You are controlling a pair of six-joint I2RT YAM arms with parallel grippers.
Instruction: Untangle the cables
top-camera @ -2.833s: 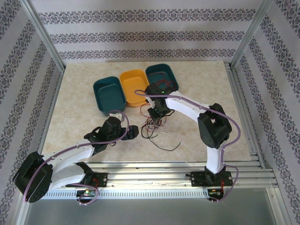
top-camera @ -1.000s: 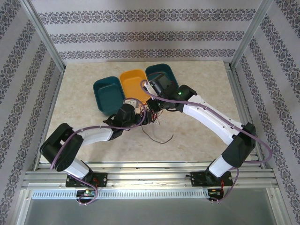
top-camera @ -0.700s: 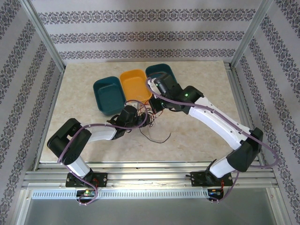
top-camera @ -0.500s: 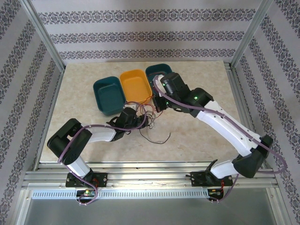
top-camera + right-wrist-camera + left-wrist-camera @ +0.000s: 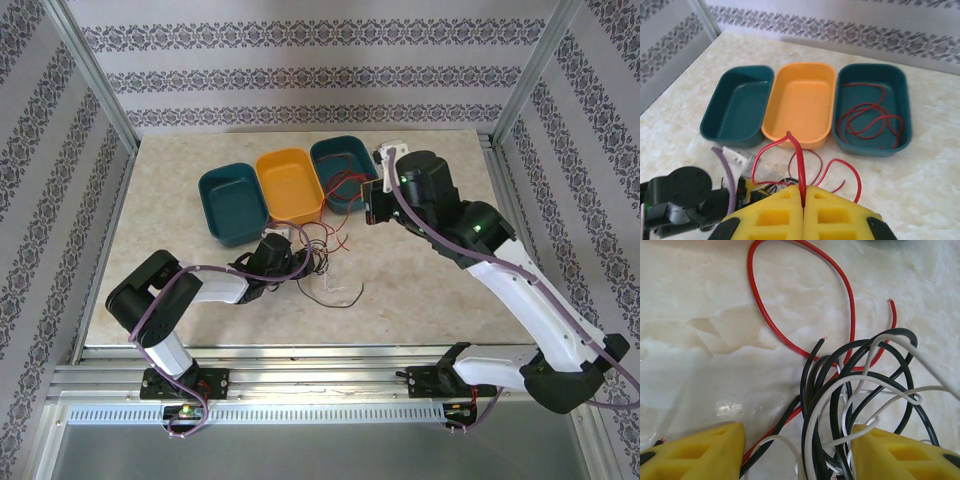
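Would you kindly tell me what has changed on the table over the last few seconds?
The right gripper, shut on a red cable, rose from the tangle and swung back and to the right, drawing that cable out. The left gripper reached forward to the tangle and now straddles it, jaws narrower but apart. The trays stayed put.

Red, black, white cables [image 5: 809, 385]; two teal trays [image 5: 737, 107], one orange tray [image 5: 800, 97].
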